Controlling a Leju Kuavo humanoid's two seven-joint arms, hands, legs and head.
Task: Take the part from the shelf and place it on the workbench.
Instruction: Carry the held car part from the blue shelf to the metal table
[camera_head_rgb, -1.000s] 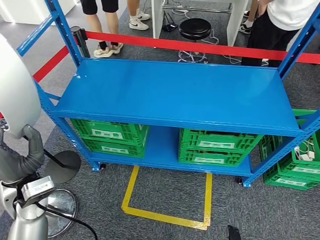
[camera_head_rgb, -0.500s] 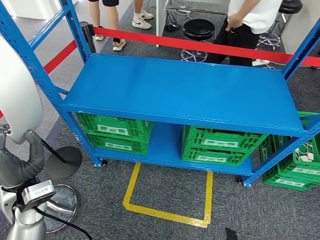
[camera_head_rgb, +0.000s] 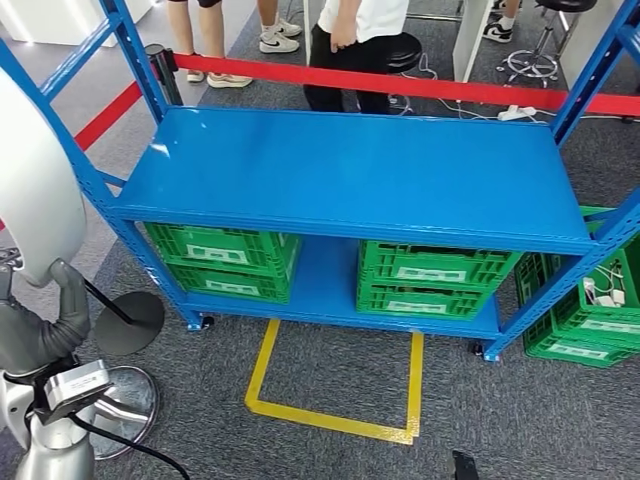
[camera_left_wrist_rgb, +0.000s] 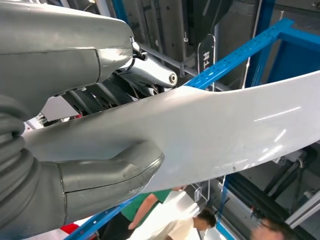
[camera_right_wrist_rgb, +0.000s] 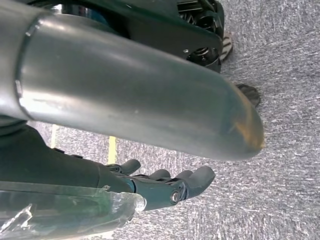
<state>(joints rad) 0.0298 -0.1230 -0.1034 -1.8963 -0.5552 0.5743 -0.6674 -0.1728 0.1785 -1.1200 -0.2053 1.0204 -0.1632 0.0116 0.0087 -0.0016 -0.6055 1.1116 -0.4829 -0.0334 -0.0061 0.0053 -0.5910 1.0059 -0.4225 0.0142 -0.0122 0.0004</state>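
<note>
In the head view a large white curved part (camera_head_rgb: 34, 180) stands at the far left, held up by my left hand (camera_head_rgb: 45, 330), whose grey thumb presses on its lower edge. In the left wrist view the same white part (camera_left_wrist_rgb: 226, 135) runs across the picture with the thumb (camera_left_wrist_rgb: 109, 175) lying against it and the darker fingers on its other side. My right hand (camera_right_wrist_rgb: 166, 187) hangs over the grey carpet with its fingers stretched out and nothing in them. The blue shelf (camera_head_rgb: 362, 170) stands straight ahead.
Green crates (camera_head_rgb: 226, 265) (camera_head_rgb: 430, 282) sit on the shelf's lower board, and more (camera_head_rgb: 581, 325) stand to the right. A red barrier tape (camera_head_rgb: 392, 84) runs behind, with people standing beyond it. A yellow square (camera_head_rgb: 332, 418) marks the carpet. A post base (camera_head_rgb: 128, 322) lies at the left.
The camera has shifted a little. Behind the tape a person in a white shirt has walked from right to left. My left hand still holds the white part as before.
</note>
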